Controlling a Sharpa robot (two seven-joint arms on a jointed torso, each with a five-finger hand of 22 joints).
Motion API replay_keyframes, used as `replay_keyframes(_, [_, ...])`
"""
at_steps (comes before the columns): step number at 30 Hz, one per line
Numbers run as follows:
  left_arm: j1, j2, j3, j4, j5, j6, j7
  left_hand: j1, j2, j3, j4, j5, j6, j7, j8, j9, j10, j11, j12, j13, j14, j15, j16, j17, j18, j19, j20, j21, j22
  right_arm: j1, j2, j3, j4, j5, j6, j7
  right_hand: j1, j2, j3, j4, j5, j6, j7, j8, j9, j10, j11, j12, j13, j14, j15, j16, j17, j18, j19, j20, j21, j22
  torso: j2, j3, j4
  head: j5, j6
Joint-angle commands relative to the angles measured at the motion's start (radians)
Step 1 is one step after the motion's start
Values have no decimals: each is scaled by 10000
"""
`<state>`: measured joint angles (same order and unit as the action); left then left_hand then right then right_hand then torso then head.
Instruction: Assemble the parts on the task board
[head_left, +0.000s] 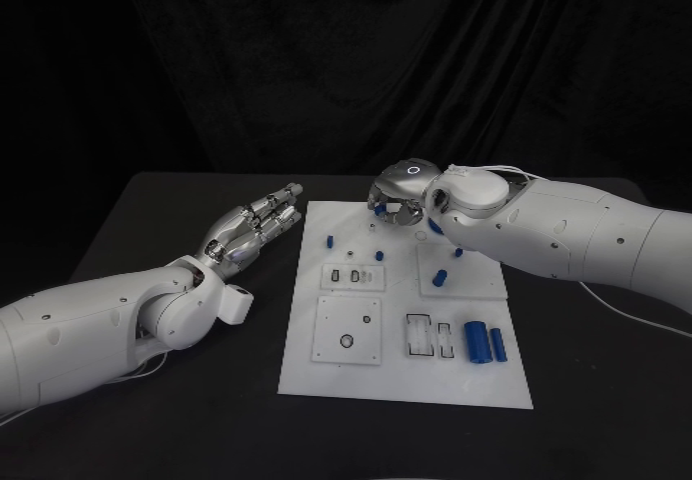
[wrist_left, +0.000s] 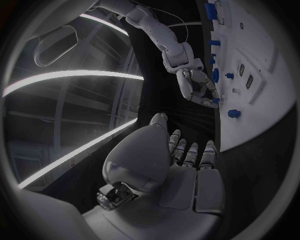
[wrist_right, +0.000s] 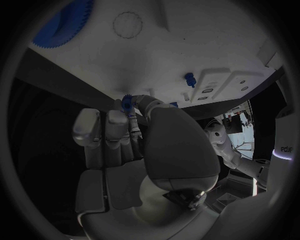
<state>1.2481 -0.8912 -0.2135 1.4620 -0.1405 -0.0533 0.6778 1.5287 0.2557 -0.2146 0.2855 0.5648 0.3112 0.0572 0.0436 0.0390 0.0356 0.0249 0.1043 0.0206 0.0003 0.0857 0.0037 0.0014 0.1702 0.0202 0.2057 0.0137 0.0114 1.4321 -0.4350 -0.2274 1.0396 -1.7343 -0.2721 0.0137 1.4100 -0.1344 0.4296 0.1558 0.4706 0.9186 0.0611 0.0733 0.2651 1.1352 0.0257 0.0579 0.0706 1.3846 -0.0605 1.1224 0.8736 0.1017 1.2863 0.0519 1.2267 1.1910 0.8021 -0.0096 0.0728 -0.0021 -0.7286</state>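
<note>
- The white task board (head_left: 408, 375) lies flat in the middle of the black tabletop (head_left: 173, 420), its long side running away from the robot.
- The right robot hand (head_left: 400, 199) is over the far edge of the board, its wrist bent down toward the plate.
- From the right wrist view, that robot hand is pinching a small blue part (wrist_right: 127, 102) between thumb and fingertips, just at the board's edge, while the other fingers (wrist_right: 100, 127) sit curled side by side.
- The left wrist view catches the same robot hand from across the tabletop, fingers bunched down with a bit of blue at their tips (wrist_left: 215, 100).
- The left robot hand (head_left: 260, 225) rests off the board's left side, near its far left corner, with its fingers stretched out straight and close together. It's empty and not touching the plate.
- On the board, two blue cylinders (head_left: 485, 343) lie side by side near the right edge of the near half.
- Beside them there's a rectangular slot (head_left: 420, 335), and to the left of that a square panel with an oval hole (head_left: 348, 342).
- Further up, several small blue pegs (head_left: 441, 277) are dotted around the middle and far half, with one (head_left: 329, 241) close to the left edge.
- In the right wrist view, a blue toothed gear (wrist_right: 59, 24) is seated on the plate, with another little blue peg (wrist_right: 189, 78) standing upright further along.
</note>
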Motion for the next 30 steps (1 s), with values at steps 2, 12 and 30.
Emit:
replay_keyframes(2, [5,27,7,-6,-42,137,619,-50,-15,1,28,58,107,12,77,17,3,81,62,11,-3,71,-37,-14,105,22,65,63,8,-48,34,1,1,-29,269,-176,-12,102,94,4,34,-129,-20,-67,-39,-227,32,8,-44,-140,26,-181,-211,14,-150,5,-141,-88,-3,-7,1,4,-18])
replay_keyframes(12, [4,57,7,-43,-42,162,582,-48,-5,14,24,61,161,36,95,22,12,104,79,14,-3,88,-37,-14,106,30,78,70,13,-47,44,16,-33,-29,509,-333,-131,27,120,-38,14,-1012,-526,-111,-369,-1594,273,17,-56,-475,212,-717,-825,93,-464,176,-603,-319,-2,0,-8,21,-44])
replay_keyframes(30, [2,93,7,-99,-42,215,478,-43,7,31,19,65,190,56,107,23,16,126,84,15,-3,114,-37,-14,106,35,95,74,15,-47,37,22,-40,-29,-130,-256,-352,186,-422,-159,8,-3052,-1012,-190,-1187,-2647,306,44,-34,-629,257,-905,-1041,135,-567,239,-947,-365,-6,11,-21,52,-52])
